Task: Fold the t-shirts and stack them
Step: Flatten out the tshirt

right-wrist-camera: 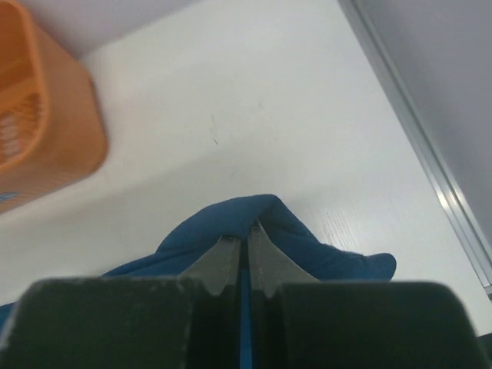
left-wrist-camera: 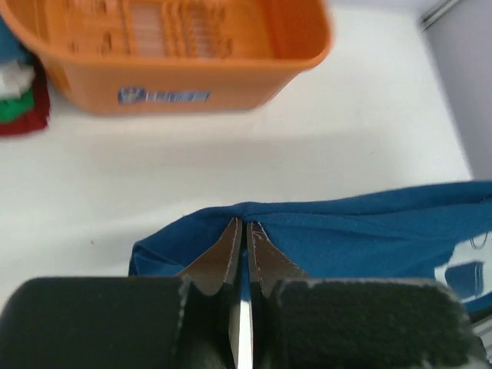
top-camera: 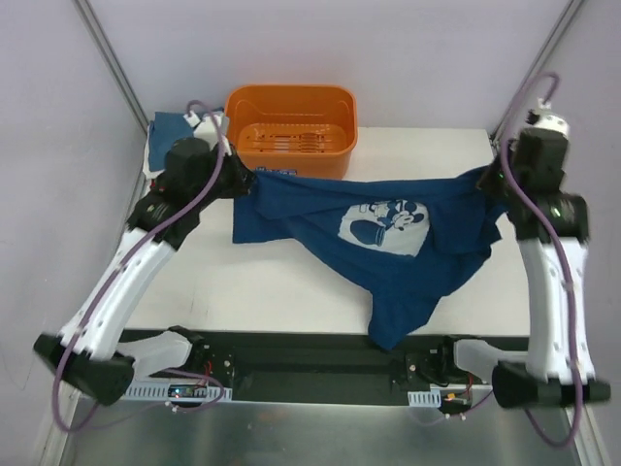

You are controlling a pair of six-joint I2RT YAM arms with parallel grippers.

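Observation:
The dark navy t-shirt (top-camera: 388, 257) with a white print (top-camera: 386, 225) is stretched across the table between both arms. Its lower end trails over the near table edge. My left gripper (top-camera: 250, 184) is shut on the shirt's left edge; in the left wrist view a fold of blue cloth (left-wrist-camera: 361, 238) is pinched at the fingertips of this gripper (left-wrist-camera: 244, 224). My right gripper (top-camera: 488, 180) is shut on the shirt's right edge, and in its wrist view the cloth (right-wrist-camera: 307, 246) bunches around the closed tips (right-wrist-camera: 246, 229). Folded t-shirts (top-camera: 170, 126) lie stacked at the back left, their white, green and red edges (left-wrist-camera: 15, 100) showing.
An orange plastic basket (top-camera: 291, 126) stands at the back of the table, just behind the shirt's left part, also in the left wrist view (left-wrist-camera: 177, 69) and the right wrist view (right-wrist-camera: 46, 138). The table's right edge and a metal rail (right-wrist-camera: 430, 169) run close to the right gripper.

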